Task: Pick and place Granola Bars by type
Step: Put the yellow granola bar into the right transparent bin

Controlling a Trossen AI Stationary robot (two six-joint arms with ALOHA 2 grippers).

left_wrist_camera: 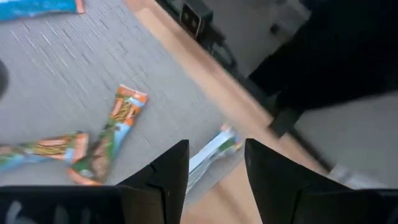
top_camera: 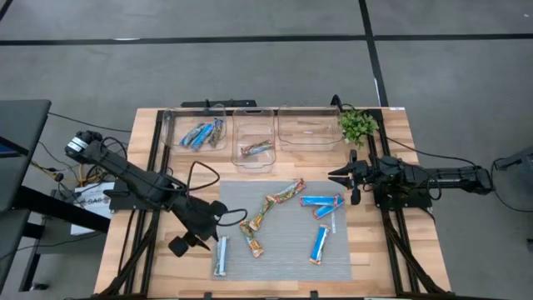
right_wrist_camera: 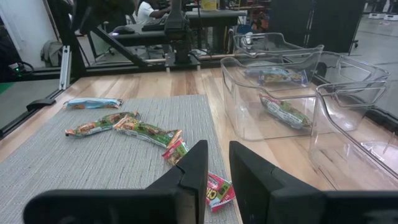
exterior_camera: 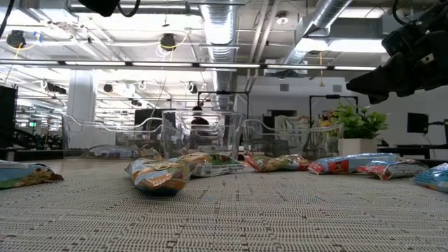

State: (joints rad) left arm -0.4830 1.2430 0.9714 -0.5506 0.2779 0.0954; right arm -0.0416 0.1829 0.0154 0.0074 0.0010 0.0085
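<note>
While the wooden table [top_camera: 383, 250] spreads widest, a grey mat [top_camera: 283, 242] covers its middle, and three clear bins [top_camera: 254, 125] line the far edge: the left one holds blue-and-white Granola Bars [top_camera: 203, 134], the middle one a multicoloured bar [top_camera: 256, 149], and the right one looks bare. The left gripper [top_camera: 193, 240] hovers at the mat's near-left corner, fingers parted and holding nothing, just beside a blue-and-white bar [top_camera: 221, 256]. The right gripper [top_camera: 343, 177] hangs at the mat's right edge, fingers slightly apart, also holding nothing. Multicoloured bars [top_camera: 266, 212] and blue bars with orange-red ends [top_camera: 321, 202] lie scattered across the mat. A small potted plant [top_camera: 358, 125] stands by the right bin.
</note>
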